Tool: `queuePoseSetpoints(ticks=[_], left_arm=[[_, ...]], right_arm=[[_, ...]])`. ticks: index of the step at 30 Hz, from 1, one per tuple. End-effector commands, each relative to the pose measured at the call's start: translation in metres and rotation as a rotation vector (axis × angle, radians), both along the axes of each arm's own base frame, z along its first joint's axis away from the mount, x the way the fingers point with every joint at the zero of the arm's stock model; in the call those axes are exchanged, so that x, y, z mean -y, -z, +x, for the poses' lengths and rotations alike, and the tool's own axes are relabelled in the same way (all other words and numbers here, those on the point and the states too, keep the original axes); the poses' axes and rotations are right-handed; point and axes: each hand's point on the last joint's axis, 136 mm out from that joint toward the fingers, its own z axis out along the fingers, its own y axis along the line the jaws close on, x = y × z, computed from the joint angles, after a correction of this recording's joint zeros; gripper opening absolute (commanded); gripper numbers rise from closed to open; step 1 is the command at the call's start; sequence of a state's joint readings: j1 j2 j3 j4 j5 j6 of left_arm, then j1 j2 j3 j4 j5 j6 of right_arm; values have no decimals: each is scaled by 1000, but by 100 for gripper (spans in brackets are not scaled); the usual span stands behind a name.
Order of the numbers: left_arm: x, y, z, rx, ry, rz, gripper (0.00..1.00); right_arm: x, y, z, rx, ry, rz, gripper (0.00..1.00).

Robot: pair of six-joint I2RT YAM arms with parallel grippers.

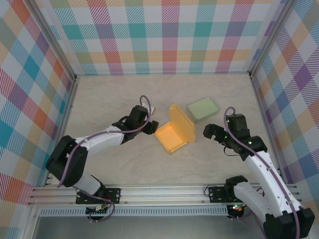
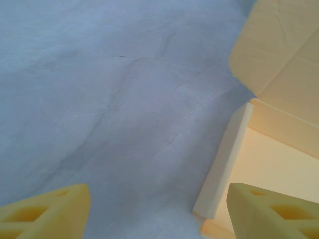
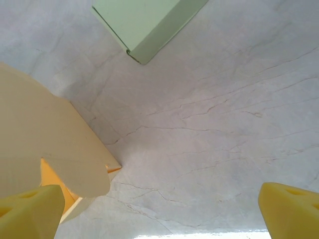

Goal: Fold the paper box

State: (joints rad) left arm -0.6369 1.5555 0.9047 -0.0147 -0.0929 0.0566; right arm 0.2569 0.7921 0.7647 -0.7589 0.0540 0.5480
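- Paper box [image 1: 172, 135] lies in the middle of the table [image 1: 109, 94], directly to the right of the left gripper [image 1: 148, 121]. This arm is the nearer one to it.
- Left gripper is open and holds nothing. In its wrist view bare table lies between the fingers, and the right finger [image 2: 271, 209] hangs over the low side wall of the box [image 2: 279, 164].
- Orange tray of the box sits flat like a diamond. Its lid stands up, a little tilted, on the far right side, and the hinge line runs from far left to near right.
- Green box [image 1: 203, 109] rests closed behind the lid, a little to the right and apart from it.
- Right gripper [image 1: 210, 132] is also open and empty, near the outer face of the lid but not touching it. In its wrist view the pale flap [image 3: 45, 144] is beside the left finger [image 3: 30, 211].
- I judge that the lid must come down toward the left, so the right arm is on the good side to push, while the left one can steady the tray.
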Motion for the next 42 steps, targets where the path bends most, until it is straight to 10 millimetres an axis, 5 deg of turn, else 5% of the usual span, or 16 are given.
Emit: queuePoseSetpoints(ticks=[1, 10, 19, 25, 30, 36, 42], left_arm=[[22, 13, -6, -63, 164, 24, 71], [35, 44, -1, -156, 201, 70, 60], [28, 62, 6, -130, 124, 211, 49], [23, 68, 3, -119, 65, 254, 38], [9, 63, 0, -88, -51, 274, 28], [-16, 54, -8, -56, -233, 252, 21], [-43, 49, -37, -107, -403, 239, 19]], right_arm=[[12, -2, -12, -5, 52, -24, 100], [12, -12, -13, 39, 30, -30, 100], [7, -14, -12, 77, -44, -53, 100], [27, -11, -13, 82, 63, -109, 100], [33, -22, -14, 149, 110, -91, 100], [11, -31, -6, 255, -22, -38, 100], [-4, -12, 4, 119, -58, -8, 100]])
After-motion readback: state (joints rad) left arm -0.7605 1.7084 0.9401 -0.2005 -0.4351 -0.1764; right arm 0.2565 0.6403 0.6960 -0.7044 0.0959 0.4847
